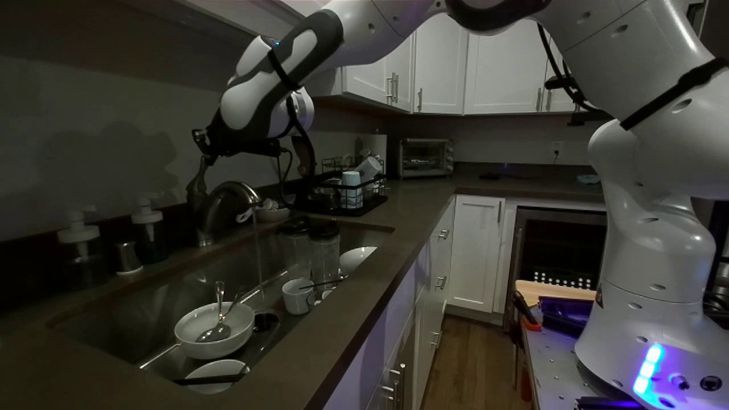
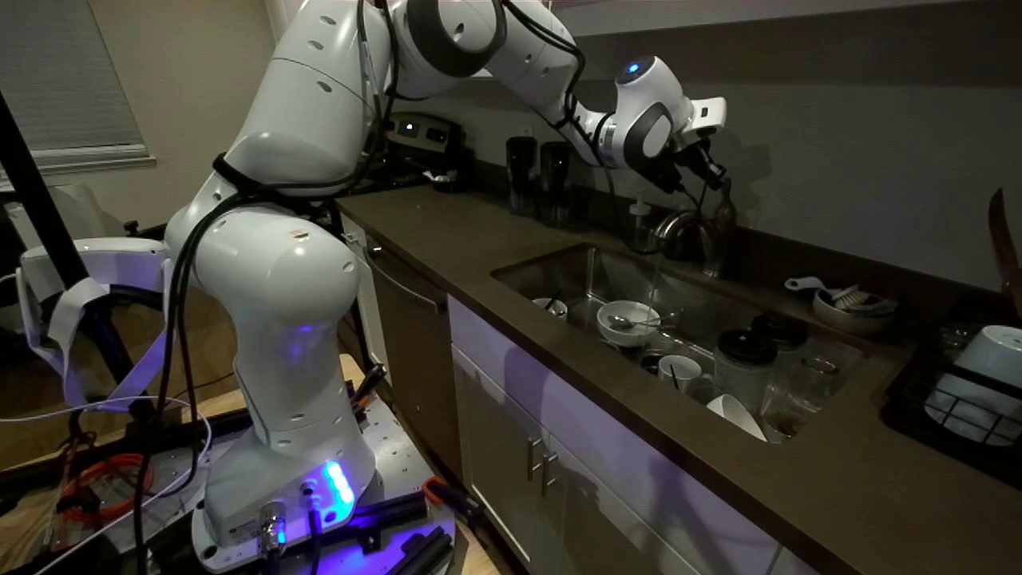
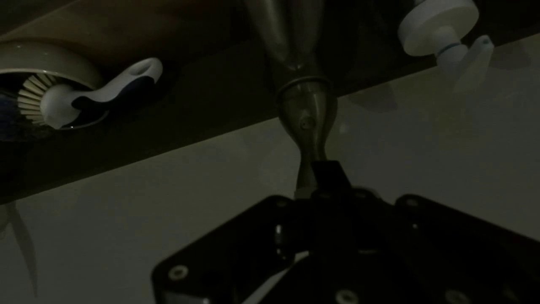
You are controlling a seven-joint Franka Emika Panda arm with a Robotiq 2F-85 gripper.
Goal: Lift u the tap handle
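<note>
The metal tap handle (image 1: 197,185) stands upright on the tap, behind the curved spout (image 1: 236,191). A thin stream of water runs from the spout. The handle also shows in the other exterior frame (image 2: 725,214) and in the wrist view (image 3: 309,122), where it narrows toward its end. My gripper (image 1: 208,156) is at the handle's top end in both exterior views (image 2: 713,172). In the wrist view, the black fingertips (image 3: 332,175) look closed together and overlap the handle's end, which is partly hidden. I cannot tell whether they touch it.
The sink (image 1: 142,319) holds bowls, a mug and jars. Soap pumps (image 1: 80,239) stand beside the tap against the wall. A bowl with a brush (image 3: 63,101) is on the tap's other side. A dish rack (image 1: 364,199) stands farther along the counter.
</note>
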